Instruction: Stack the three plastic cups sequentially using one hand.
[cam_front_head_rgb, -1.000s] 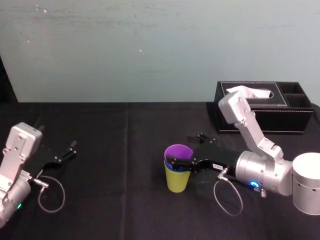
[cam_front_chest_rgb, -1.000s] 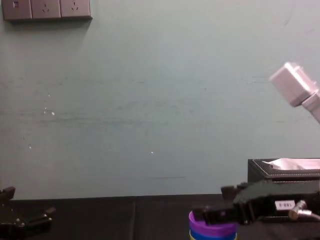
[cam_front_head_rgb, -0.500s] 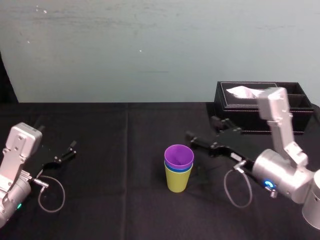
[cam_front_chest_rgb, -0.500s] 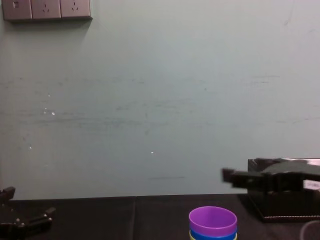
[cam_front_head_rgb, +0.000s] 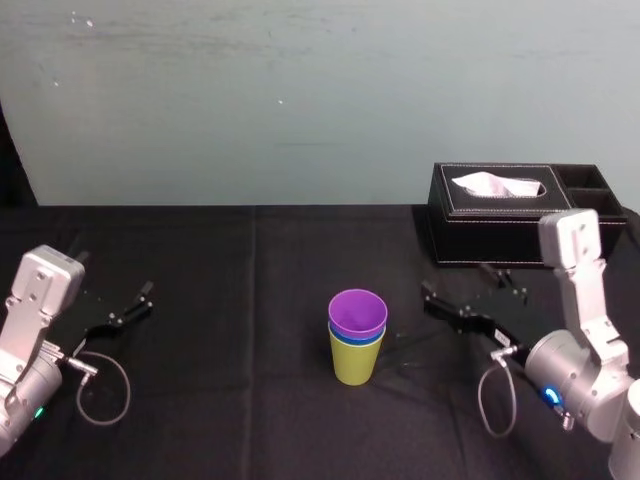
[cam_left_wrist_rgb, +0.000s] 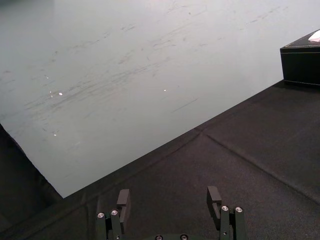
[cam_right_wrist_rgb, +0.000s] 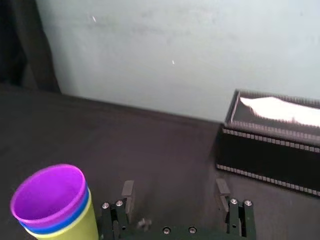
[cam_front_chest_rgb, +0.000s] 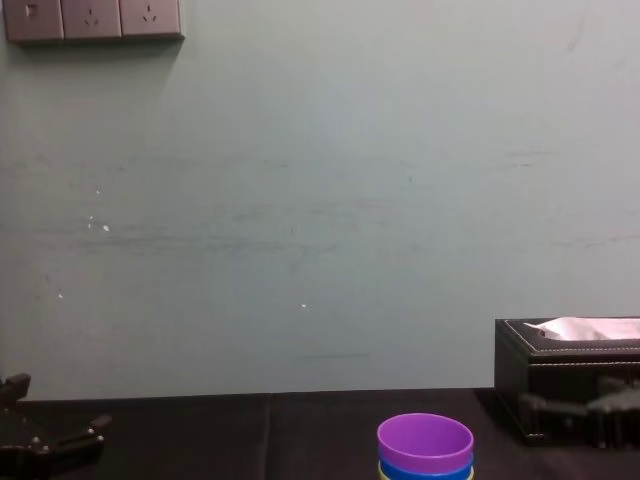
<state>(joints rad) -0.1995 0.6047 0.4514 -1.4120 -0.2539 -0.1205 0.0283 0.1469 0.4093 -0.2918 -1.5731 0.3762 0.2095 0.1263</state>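
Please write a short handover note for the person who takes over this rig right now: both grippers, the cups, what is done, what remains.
The right gripper is open and holds nothing; it sits low over the table, to the right of the cups and apart from them.
The left gripper is open, parked at the far left.
The purple cup sits in the blue cup, which sits in the yellow-green cup: one upright stack, mid-table.
Done: all three nested.
Left: probably only parking the right arm.
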